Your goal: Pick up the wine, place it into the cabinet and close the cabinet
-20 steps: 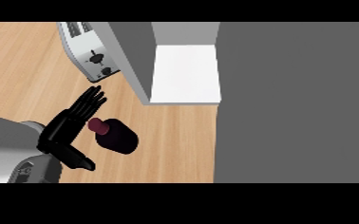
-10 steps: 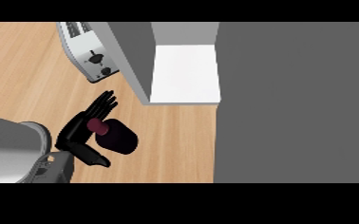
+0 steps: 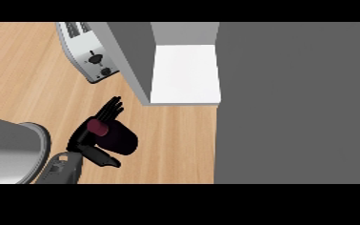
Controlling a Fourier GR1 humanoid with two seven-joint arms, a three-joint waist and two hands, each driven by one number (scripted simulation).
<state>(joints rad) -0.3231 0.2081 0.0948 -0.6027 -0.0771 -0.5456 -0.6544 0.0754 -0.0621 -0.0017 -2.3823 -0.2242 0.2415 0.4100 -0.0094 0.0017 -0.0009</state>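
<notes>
The wine (image 3: 118,140) is a dark bottle with a maroon cap, standing on the wooden counter (image 3: 175,143) in the lower left of the head view. My left hand (image 3: 90,132) is pressed against the bottle's left side. Its fingers (image 3: 111,108) point up and to the right past the cap, and its thumb (image 3: 104,160) reaches along the bottle's near side. The cabinet (image 3: 184,74) stands open up and to the right of the bottle, showing a white shelf. Its grey door (image 3: 134,62) is swung out on the right. My right hand does not show.
A silver toaster (image 3: 85,52) sits at the back left, right against the cabinet's left side wall. A wide grey cabinet door (image 3: 288,100) fills the right side. A large grey rounded part (image 3: 21,152) of the robot bulges in at the lower left edge.
My left hand has slid right and slightly down until it sits against the wine, with its fingers drawn closer together. The grey part at the lower left has stayed about the same size. The bottle has barely shifted.
</notes>
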